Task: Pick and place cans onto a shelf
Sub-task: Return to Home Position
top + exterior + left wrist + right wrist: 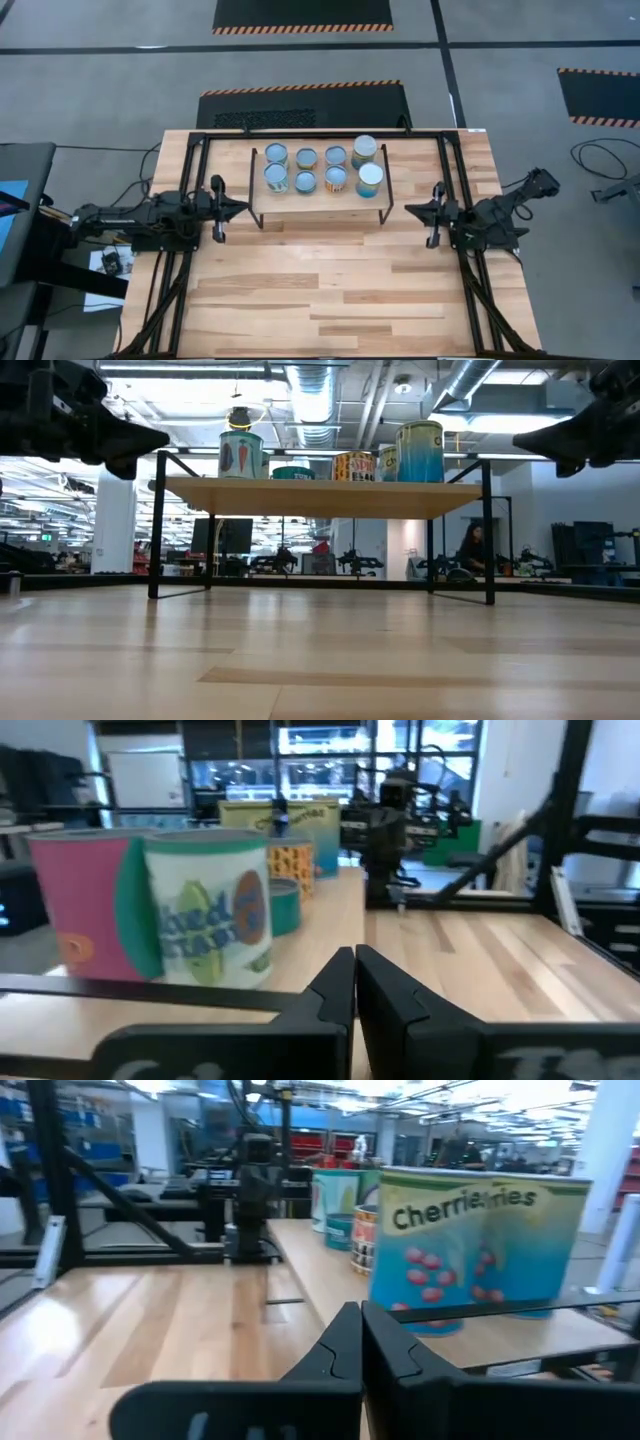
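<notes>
Eight cans [306, 157] stand on the shelf [320, 207], near the table's [330, 290] far edge.
Left gripper [243, 208] and right gripper [408, 209], fingers pressed together and empty, flank the shelf's ends.

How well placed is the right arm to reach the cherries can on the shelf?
Probably yes: the right gripper, shut, hangs off the shelf end where the cherries can stands, only the black end rail between them.

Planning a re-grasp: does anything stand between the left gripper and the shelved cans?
Only the black end rail of the light wooden shelf, before the small coloured-label tins. Left gripper faces them; right gripper waits opposite.
</notes>
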Available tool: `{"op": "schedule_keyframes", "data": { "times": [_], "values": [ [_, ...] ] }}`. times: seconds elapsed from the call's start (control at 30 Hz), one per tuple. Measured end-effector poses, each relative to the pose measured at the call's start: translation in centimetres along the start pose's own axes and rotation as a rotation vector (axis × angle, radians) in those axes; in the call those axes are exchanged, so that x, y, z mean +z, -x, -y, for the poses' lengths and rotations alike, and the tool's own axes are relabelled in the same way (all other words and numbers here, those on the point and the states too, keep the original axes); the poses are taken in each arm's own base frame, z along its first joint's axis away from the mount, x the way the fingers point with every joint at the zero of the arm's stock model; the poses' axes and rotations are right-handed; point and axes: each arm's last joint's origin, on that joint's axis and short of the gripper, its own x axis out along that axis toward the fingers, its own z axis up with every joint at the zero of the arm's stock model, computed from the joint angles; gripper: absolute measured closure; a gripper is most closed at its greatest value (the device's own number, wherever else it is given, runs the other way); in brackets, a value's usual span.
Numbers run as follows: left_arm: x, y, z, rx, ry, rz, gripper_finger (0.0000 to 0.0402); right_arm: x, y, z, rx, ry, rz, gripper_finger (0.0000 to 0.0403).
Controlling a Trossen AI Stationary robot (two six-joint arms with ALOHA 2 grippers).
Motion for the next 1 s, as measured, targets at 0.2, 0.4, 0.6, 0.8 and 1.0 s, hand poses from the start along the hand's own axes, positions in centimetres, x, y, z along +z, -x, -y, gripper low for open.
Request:
{"op": "schedule_keyframes", "data": {
  "times": [0.2, 0.4, 0.6, 0.8, 1.0],
  "values": [
    [0.0, 0.1, 0.2, -0.060, 0.049, -0.003, 0.0400, -0.2, -0.3, 0.5, -0.081, -0.003, -0.017, 0.0391],
    [-0.1, 0.1, 0.3, -0.117, 0.041, -0.005, 0.0400, -0.2, -0.5, 0.6, -0.051, -0.038, -0.012, 0.0389],
    [-0.1, 0.1, 0.3, -0.117, 0.044, -0.007, 0.0400, -0.2, -0.8, 0.9, 0.005, -0.038, -0.003, 0.0398],
    [-0.2, 0.1, 0.4, -0.137, 0.057, -0.020, 0.0400, -0.2, -1.0, 1.3, -0.026, -0.019, -0.003, 0.0374],
    [-0.2, 0.1, 0.4, -0.135, 0.120, -0.026, 0.0400, -0.2, -1.1, 1.6, -0.056, 0.063, -0.006, 0.0357]
  ]
}}
